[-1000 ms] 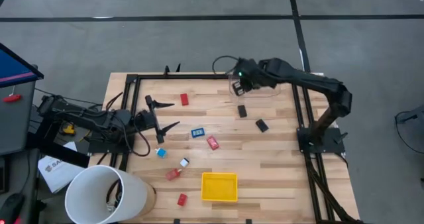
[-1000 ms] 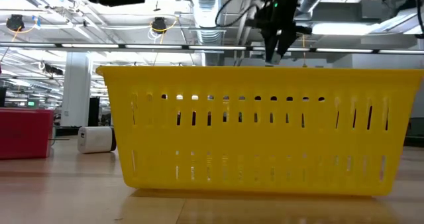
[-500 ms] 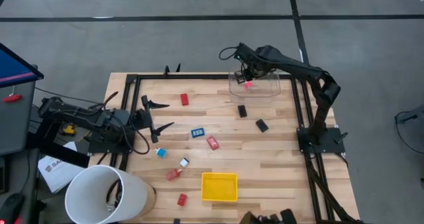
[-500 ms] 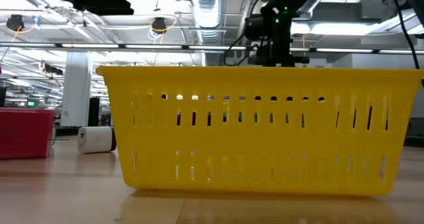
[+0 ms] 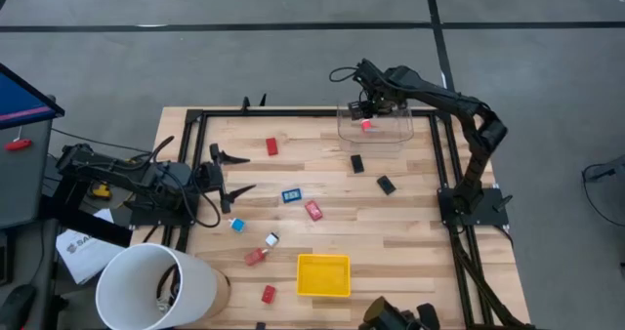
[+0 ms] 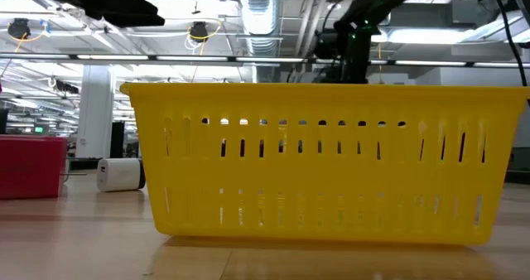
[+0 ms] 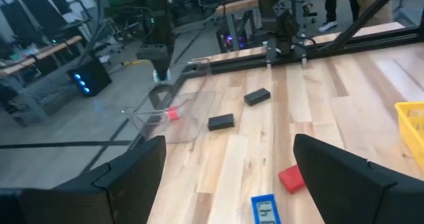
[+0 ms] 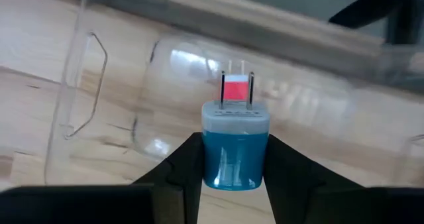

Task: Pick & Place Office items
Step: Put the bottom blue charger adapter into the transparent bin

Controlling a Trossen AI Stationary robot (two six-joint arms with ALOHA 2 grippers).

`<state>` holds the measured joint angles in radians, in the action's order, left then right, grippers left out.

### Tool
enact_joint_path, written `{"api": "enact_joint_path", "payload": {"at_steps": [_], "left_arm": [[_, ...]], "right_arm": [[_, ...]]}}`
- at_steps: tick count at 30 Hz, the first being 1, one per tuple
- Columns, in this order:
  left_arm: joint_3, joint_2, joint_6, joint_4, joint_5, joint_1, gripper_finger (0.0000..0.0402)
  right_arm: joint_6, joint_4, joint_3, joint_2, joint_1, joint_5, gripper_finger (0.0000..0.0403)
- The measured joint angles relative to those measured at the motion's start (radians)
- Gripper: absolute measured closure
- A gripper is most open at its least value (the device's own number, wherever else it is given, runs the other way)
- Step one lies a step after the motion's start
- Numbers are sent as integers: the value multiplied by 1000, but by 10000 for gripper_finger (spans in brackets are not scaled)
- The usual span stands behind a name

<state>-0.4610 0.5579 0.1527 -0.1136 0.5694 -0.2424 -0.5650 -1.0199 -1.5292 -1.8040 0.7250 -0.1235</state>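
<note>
My right gripper (image 5: 368,107) is at the table's far right, over the clear plastic box (image 5: 389,133), shut on a small blue plug block (image 8: 235,148). A red piece (image 5: 366,125) lies inside the box. My left gripper (image 5: 232,173) is open and empty above the table's left part. Other office items lie flat on the wood: red pieces (image 5: 271,146) (image 5: 313,210), black ones (image 5: 357,162) (image 5: 387,185), a blue-and-white one (image 5: 292,194) and several more near the yellow tray (image 5: 323,275). My right gripper pinches the blue block by its two opposite sides (image 8: 211,151) between its two fingers. The fingers come from above and point down. The block's two metal prongs (image 8: 237,75) point away from the gripper, down toward the box. The block is lifted clear, over the red piece.
A white bucket (image 5: 156,286) stands off the table's near left corner. A black frame (image 5: 200,115) runs along the table's far and side edges. In the low view the yellow tray (image 6: 331,160) fills most of the picture. Black and red pieces lie between the box and the tray.
My right gripper has come down lower over the box, still shut on the blue block. The red piece in the box has come into sight. My left gripper has drawn back slightly toward the table's left edge.
</note>
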Motion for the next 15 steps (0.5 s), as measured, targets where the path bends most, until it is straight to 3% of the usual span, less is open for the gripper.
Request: {"api": "enact_joint_path", "payload": {"at_steps": [9, 15], "left_arm": [[0, 0, -3, 1, 0, 0, 73], [0, 0, 35, 43, 1, 0, 73]], "right_arm": [[-38, 204, 264, 87, 90, 69, 284], [-80, 249, 309, 89, 121, 105, 284]]}}
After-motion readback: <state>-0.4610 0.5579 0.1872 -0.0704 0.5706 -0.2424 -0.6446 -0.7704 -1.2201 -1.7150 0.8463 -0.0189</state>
